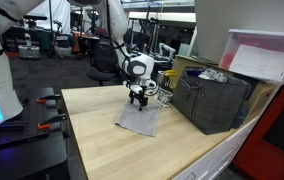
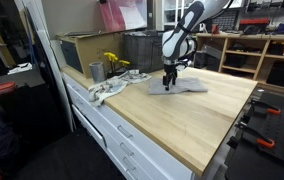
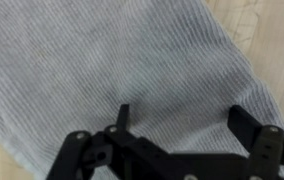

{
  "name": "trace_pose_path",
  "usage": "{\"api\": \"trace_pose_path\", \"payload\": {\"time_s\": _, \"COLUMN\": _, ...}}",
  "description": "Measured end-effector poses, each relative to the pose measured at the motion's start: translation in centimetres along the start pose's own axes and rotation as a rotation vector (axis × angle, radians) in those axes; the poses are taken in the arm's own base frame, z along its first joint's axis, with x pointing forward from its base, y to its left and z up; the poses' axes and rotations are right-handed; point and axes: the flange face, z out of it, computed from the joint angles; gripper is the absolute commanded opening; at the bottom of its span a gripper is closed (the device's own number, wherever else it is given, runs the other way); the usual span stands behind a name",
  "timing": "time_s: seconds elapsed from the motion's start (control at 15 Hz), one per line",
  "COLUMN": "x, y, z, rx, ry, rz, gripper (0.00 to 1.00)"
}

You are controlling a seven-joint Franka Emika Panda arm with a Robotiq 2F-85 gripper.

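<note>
A grey ribbed cloth (image 1: 139, 119) lies flat on the light wooden table (image 1: 102, 135), also seen in the other exterior view as the cloth (image 2: 182, 86). My gripper (image 1: 137, 97) hangs straight down over it, just above or touching the fabric. In the wrist view the cloth (image 3: 112, 70) fills nearly the whole picture. The gripper (image 3: 178, 115) stands open, its two black fingers spread wide with only fabric showing between them. Nothing is held.
A dark crate (image 1: 212, 98) stands on the table beside the cloth. A metal cup (image 2: 96, 71), a yellow item (image 2: 114, 62) and a crumpled rag (image 2: 104, 91) lie near the table's far end. Clamps (image 2: 262, 125) sit at the opposite edge.
</note>
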Motion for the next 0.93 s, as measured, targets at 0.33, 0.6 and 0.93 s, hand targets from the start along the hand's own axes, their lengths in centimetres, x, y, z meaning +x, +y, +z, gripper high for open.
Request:
{"api": "trace_pose_path", "payload": {"time_s": 0.33, "x": -1.5, "y": 0.9, "z": -6.1, "rx": 0.068, "ry": 0.055, "rz": 0.229, "gripper": 1.00}}
{"api": "trace_pose_path", "payload": {"time_s": 0.6, "x": -3.6, "y": 4.8, "z": -6.8, "rx": 0.062, "ry": 0.049, "rz": 0.450, "gripper": 1.00}}
{"api": "trace_pose_path", "payload": {"time_s": 0.93, "x": -4.7, "y": 7.0, "z": -0.8, "rx": 0.040, "ry": -0.026, "rz": 0.724, "gripper": 1.00}}
